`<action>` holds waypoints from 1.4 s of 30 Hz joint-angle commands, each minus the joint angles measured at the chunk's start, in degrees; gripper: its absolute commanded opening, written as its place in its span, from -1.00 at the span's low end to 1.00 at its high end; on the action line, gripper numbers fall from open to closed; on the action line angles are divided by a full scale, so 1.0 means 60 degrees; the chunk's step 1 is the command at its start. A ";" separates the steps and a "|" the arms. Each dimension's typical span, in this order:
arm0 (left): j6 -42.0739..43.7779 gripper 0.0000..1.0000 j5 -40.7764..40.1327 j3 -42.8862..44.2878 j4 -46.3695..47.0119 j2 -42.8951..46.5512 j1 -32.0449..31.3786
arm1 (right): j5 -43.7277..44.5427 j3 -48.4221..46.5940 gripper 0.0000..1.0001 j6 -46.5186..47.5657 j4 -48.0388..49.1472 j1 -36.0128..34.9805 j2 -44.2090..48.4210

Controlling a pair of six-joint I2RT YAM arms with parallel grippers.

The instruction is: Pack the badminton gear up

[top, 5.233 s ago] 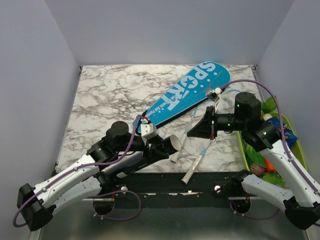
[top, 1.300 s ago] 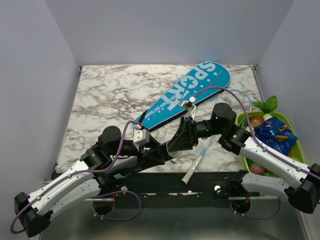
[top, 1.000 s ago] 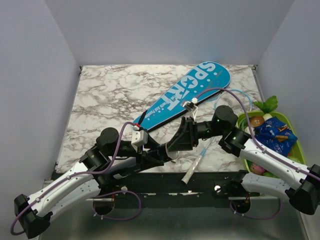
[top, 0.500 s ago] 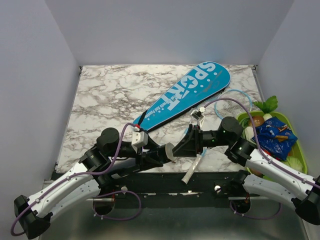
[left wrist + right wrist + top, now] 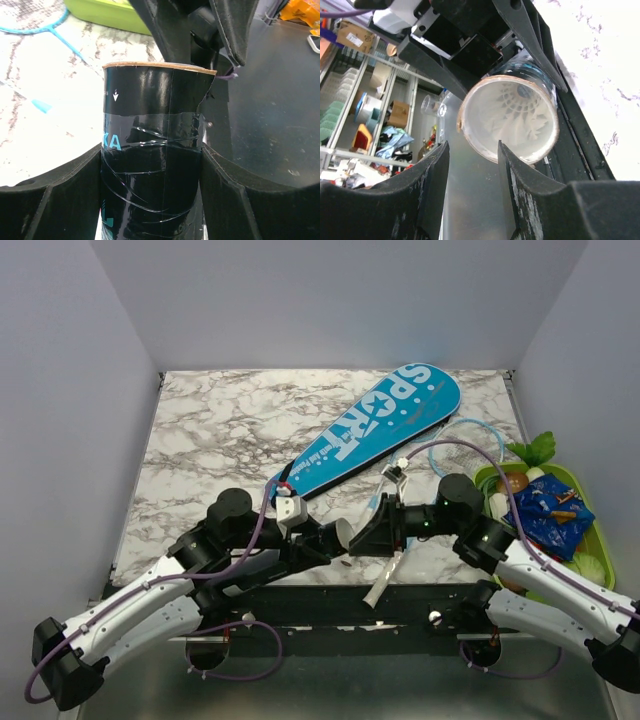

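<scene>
Left tool (image 5: 150,165) clamps shuttlecock tube (image 5: 152,125), mouth facing right tool (image 5: 378,537), which is parted, empty. Racket (image 5: 385,580) lies on tabletop (image 5: 220,430) beneath right tool, SPORT bag (image 5: 375,425) beyond. Likely insertion done: right must back away from tube.

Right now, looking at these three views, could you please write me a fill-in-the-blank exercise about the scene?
1. The left gripper is shut on a ___ tube.
2. The shuttlecock inside the tube is ___.
3. The right gripper, facing the tube's mouth, is ___.
4. The white word on the bag is ___.

Missing words: black; white; open; SPORT.
</scene>
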State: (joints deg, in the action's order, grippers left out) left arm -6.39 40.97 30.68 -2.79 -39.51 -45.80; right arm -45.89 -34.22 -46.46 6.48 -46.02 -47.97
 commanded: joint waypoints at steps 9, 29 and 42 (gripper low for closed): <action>0.1591 -1.00 -0.3516 0.4200 -0.2697 -0.1937 0.0075 | 0.6971 -0.5735 -0.01 0.1985 -0.7127 -0.0138 0.0934; 0.3761 -1.00 -0.8202 0.7633 -0.4269 -0.6920 0.4921 | 0.6843 -0.4363 -0.01 0.1752 -0.8244 -0.0138 0.1871; 0.3102 -0.58 -1.1307 0.7968 -0.1587 -1.1882 0.6945 | 0.6638 -0.3394 0.08 0.1313 -0.7556 -0.0152 0.1827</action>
State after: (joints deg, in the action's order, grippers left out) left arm 15.11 -16.78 75.68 -17.34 -102.83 -5.17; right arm -4.38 -56.77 -37.04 -41.41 -46.46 -37.12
